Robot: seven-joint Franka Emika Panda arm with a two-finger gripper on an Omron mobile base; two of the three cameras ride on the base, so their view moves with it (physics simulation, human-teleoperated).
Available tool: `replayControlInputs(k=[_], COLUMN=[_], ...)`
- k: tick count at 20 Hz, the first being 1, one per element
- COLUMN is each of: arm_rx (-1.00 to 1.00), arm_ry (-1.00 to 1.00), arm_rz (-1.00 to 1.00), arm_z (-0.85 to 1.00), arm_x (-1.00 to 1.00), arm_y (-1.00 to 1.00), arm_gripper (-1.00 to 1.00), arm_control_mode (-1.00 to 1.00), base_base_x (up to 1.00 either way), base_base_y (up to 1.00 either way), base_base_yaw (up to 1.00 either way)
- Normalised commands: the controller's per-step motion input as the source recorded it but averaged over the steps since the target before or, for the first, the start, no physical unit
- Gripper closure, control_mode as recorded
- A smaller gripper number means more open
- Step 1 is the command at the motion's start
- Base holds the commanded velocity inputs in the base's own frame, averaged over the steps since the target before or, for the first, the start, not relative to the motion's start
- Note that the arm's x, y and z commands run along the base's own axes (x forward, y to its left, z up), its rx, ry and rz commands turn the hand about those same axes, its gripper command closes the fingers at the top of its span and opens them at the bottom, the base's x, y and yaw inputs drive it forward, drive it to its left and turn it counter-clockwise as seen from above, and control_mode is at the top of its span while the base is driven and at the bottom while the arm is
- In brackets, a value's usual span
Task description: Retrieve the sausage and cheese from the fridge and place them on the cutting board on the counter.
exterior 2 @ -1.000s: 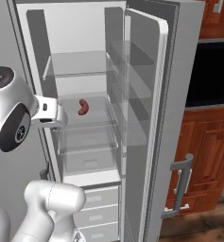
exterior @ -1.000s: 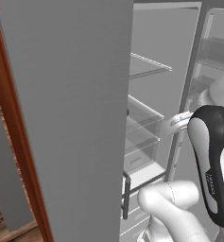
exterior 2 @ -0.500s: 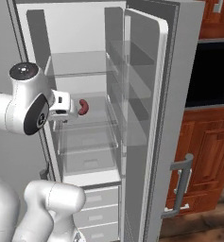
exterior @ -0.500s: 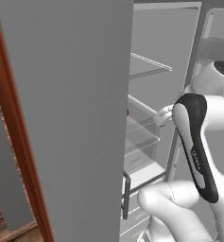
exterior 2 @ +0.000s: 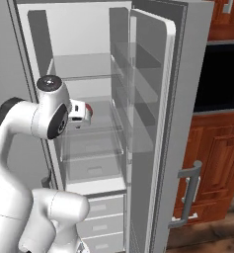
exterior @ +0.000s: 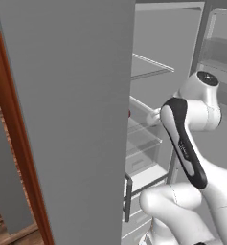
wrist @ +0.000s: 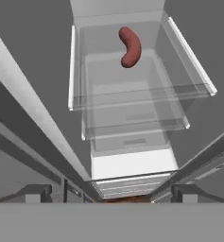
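Left base view: a broad grey panel fills the left half, edged by a reddish-brown wooden strip (exterior: 19, 143); to its right the fridge (exterior: 167, 52) stands open, showing clear glass shelves (exterior: 151, 72), and the white arm (exterior: 191, 139) bends in front of the interior. Right base view: the arm (exterior 2: 24, 123) reaches from the lower left into the open fridge (exterior 2: 84, 89), with a small red patch of the sausage (exterior 2: 89, 109) visible just beyond the hand, level with the middle glass shelf; the fridge door (exterior 2: 160, 123) stands swung out to the right, and beyond it lie reddish-brown wooden cabinets (exterior 2: 219, 163) with a bar handle (exterior 2: 189, 192) in front and a dark oven window (exterior 2: 219, 76) above. Hand view: the gripper (wrist: 111, 191) is open, its two dark fingertips (wrist: 35, 193) spread wide at the bottom and holding nothing; the curved reddish-brown sausage (wrist: 129, 47) lies on a glass shelf (wrist: 142, 94) well ahead of the fingertips, toward the back of the fridge, with lower shelves and a white drawer front (wrist: 132, 165) beneath it.
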Motion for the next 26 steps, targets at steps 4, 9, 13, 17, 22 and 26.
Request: replayControlInputs(k=[4, 9, 13, 17, 22, 26], arm_rx=[0.12, 0.04, 0.00, 0.00, 0.00, 0.03], arm_ry=[0.00, 0.10, 0.07, 0.11, -0.01, -0.07], arm_rz=[0.00, 0.00, 0.00, 0.00, 0.00, 0.00], arm_z=[-0.39, -0.19, -0.11, -0.01, -0.37, -0.44], arm_x=[0.93, 0.87, 0.56, 0.49, 0.45, 0.33], arm_y=[0.00, -0.04, 0.00, -0.01, -0.01, 0.00], arm_gripper=[-1.00, -1.00, -1.00, -1.00, -1.00, -1.00], arm_control_mode=[-1.00, -1.00, -1.00, -1.00, -1.00, -1.00], base_base_x=[0.00, 0.00, 0.00, 0.00, 0.00, 0.00], base_base_y=[0.00, 0.00, 0.00, 0.00, 0.00, 0.00], base_base_yaw=[0.00, 0.00, 0.00, 0.00, 0.00, 0.00])
